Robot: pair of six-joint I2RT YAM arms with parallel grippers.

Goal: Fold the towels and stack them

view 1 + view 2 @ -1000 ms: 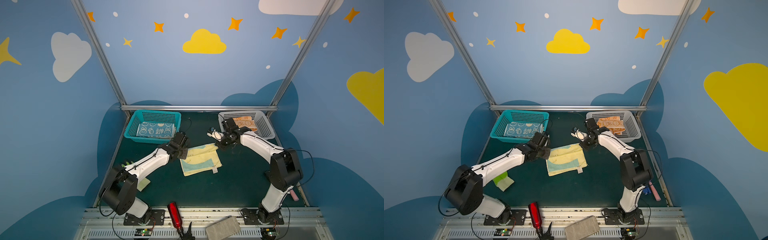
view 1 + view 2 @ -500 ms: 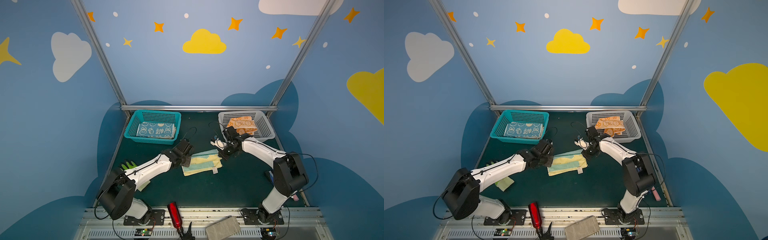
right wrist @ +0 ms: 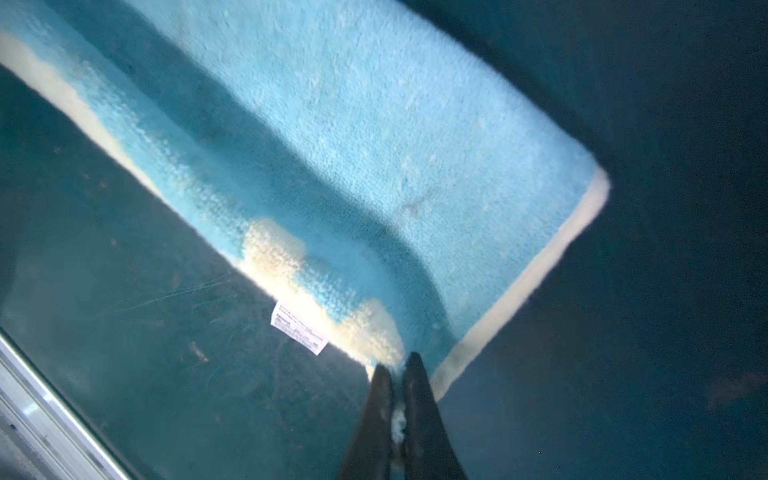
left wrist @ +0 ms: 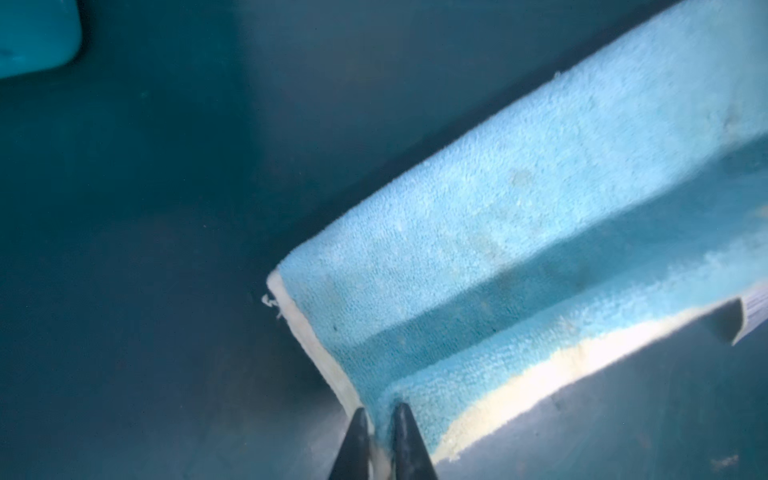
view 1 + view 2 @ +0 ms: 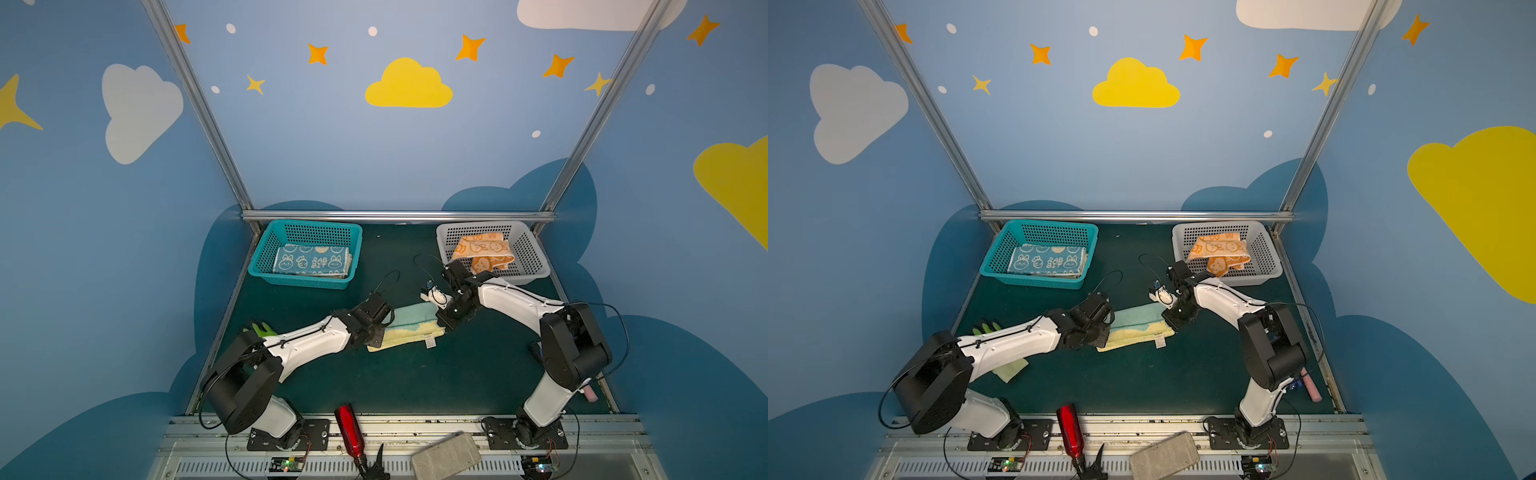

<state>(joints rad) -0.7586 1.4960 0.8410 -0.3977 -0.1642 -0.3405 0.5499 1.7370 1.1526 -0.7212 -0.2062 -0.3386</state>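
**Ana:** Jaws first, please. How do they stand?

**Ben:** Both pairs are almost closed, and each pinches cloth. The left gripper (image 4: 380, 419) grips one near corner of the yellow and blue towel (image 4: 519, 232), and a sliver of terry shows between its dark tips. The right gripper (image 3: 398, 365) nips the other near corner in the same way.

**Ana:** Where is that towel?

**Ben:** It is in the middle of the green table (image 5: 415, 386), stretched as a long folded band between the two arms in both top views. The blue side faces up and a pale yellow edge runs along the front. A soft crease runs down its length. A small white label (image 3: 297, 328) sticks out from the front edge, nearer the right gripper.

**Ana:** Does it lie flat?

**Ben:** The far part rests on the table. At the pinched corners I cannot tell whether the cloth touches the surface.

**Ana:** And the other towels?

**Ben:** A blue towel (image 5: 311, 262) printed with white rabbits lies folded in the teal basket (image 5: 311, 225) at the back left. An orange towel (image 5: 482, 249) sits loosely bunched in the white basket (image 5: 536, 257) at the back right, just behind the right arm's wrist.

**Ana:** Anything else nearby?

**Ben:** A green glove (image 5: 262, 330) pokes out behind the left arm, close to the table's left edge and well apart from the towel.
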